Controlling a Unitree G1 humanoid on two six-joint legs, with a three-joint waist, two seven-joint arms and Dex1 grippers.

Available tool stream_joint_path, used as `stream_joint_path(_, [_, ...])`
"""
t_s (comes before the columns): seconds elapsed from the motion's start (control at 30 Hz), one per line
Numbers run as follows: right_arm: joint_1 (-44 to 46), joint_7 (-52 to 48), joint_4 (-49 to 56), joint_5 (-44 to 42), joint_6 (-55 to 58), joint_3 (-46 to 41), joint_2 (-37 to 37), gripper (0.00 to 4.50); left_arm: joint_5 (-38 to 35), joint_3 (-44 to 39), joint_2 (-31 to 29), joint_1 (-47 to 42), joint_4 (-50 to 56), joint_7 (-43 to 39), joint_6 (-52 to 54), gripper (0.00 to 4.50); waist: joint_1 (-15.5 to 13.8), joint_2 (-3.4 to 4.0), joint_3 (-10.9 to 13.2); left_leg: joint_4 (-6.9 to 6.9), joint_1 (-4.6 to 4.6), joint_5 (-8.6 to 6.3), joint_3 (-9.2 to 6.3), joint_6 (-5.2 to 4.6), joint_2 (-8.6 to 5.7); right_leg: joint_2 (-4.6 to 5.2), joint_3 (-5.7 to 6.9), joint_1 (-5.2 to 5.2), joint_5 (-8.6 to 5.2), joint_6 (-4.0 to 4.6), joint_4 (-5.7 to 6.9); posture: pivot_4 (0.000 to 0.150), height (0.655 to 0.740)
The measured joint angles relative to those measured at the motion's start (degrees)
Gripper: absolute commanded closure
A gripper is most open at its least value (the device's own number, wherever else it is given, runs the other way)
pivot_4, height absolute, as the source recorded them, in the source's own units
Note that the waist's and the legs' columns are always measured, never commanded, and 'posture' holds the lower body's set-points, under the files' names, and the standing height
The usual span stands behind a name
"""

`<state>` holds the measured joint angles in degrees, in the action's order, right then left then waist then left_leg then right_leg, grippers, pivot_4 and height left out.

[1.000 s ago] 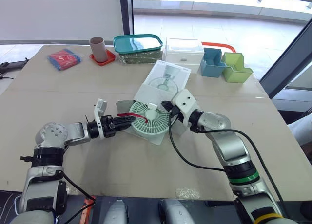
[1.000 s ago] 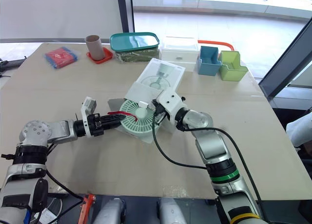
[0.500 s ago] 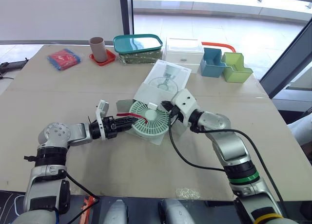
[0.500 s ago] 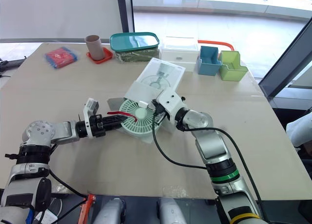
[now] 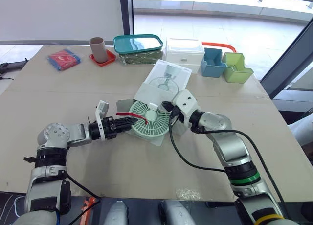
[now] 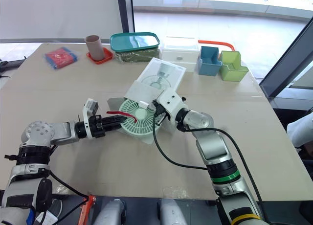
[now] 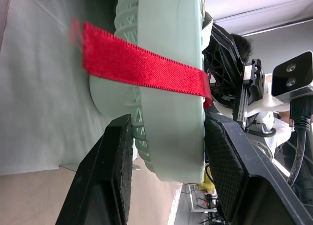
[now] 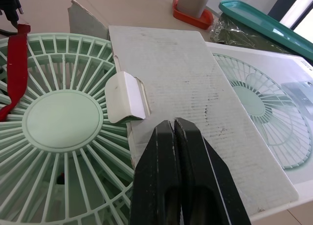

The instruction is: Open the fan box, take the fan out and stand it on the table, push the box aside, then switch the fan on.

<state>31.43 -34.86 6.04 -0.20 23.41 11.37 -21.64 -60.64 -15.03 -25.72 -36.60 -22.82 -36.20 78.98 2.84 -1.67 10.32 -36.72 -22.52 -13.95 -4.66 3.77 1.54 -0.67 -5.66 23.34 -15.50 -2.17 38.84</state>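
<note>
Left fingers [image 7: 105, 186] clamp the rim of the green fan [image 5: 150, 121] at the fan box [image 5: 168, 76] mouth, right fingers [image 8: 164, 176] pressed together over its flap.

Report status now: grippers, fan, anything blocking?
Left gripper clamped on fan rim. Right gripper shut, at box flap. Fan lies flat at open box, not standing. Red strap across fan.

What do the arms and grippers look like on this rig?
Silver-grey arms with black joints. Left gripper and right gripper: two black fingers, textured pads, white camera mount at each wrist. Right arm: green ring, yellow band, looping black cable.
</note>
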Motion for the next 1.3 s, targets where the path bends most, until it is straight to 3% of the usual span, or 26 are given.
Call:
stream_joint_path(0.4, [0.04,-0.01,0.05,-0.02,-0.14,0.08,0.02,4.45,-5.11,-8.31,-0.59,6.52,9.09,6.07,10.98,2.81,0.14,0.00,0.00,0.05,0.01,0.03,-0.04,0.06,0.02,0.04,0.05,0.02,-0.02,0.03,0.02,0.150,0.7400])
stream_joint_path(0.7, [-0.13,0.12,-0.81,-0.02,-0.69,0.11,0.12,4.45,-19.23,-13.08,-1.76,19.08,16.84,14.16,13.29,2.81,0.16,-0.02,-0.01,0.09,0.09,0.12,-0.12,0.20,0.02,0.04,0.10,-0.04,-0.05,0.11,0.11,0.150,0.7400])
stream_joint_path(0.87, [0.00,-0.04,-1.20,-0.02,-1.14,0.14,0.21,4.45,-21.32,-13.33,-1.62,19.96,17.56,16.66,12.42,2.81,0.15,-0.02,-0.02,0.10,0.10,0.13,-0.11,0.20,0.03,0.01,0.10,-0.03,-0.04,0.12,0.11,0.150,0.7400])
stream_joint_path(0.93, [0.04,-0.05,-1.36,-0.02,-1.25,0.14,0.27,4.45,-21.25,-12.62,-1.99,20.27,18.37,16.69,11.61,1.83,0.15,-0.03,-0.02,0.10,0.11,0.13,-0.11,0.22,0.03,0.01,0.11,-0.03,-0.04,0.14,0.12,0.150,0.7400])
stream_joint_path(1.03, [0.05,-0.03,-1.57,-0.02,-1.46,0.15,0.32,4.45,-19.13,-11.84,-2.83,20.39,19.42,16.70,9.40,1.01,0.15,-0.04,-0.03,0.10,0.13,0.15,-0.11,0.23,0.02,0.01,0.09,-0.05,-0.03,0.14,0.12,0.150,0.7400])
stream_joint_path(1.1, [0.05,-0.07,-1.58,-0.02,-1.58,0.15,0.31,4.45,-17.99,-10.87,-3.91,20.39,19.62,15.13,8.02,0.22,0.15,-0.05,-0.03,0.10,0.12,0.15,-0.11,0.24,0.03,-0.01,0.09,-0.04,-0.03,0.14,0.12,0.150,0.7400])
stream_joint_path(1.13, [0.05,-0.08,-1.58,-0.02,-1.59,0.15,0.31,4.45,-17.62,-10.36,-4.68,20.39,19.81,14.62,7.62,0.04,0.15,-0.05,-0.03,0.10,0.12,0.15,-0.11,0.24,0.04,-0.03,0.10,-0.03,-0.03,0.15,0.12,0.150,0.7400])
stream_joint_path(1.3, [0.06,-0.85,-2.04,-0.35,-2.66,-0.27,0.29,4.45,-14.23,-7.95,-10.27,19.25,22.72,7.98,4.17,0.04,0.15,-0.05,-0.03,0.14,0.11,0.15,-0.10,0.24,0.04,-0.02,0.09,-0.02,-0.05,0.16,0.11,0.150,0.7400])
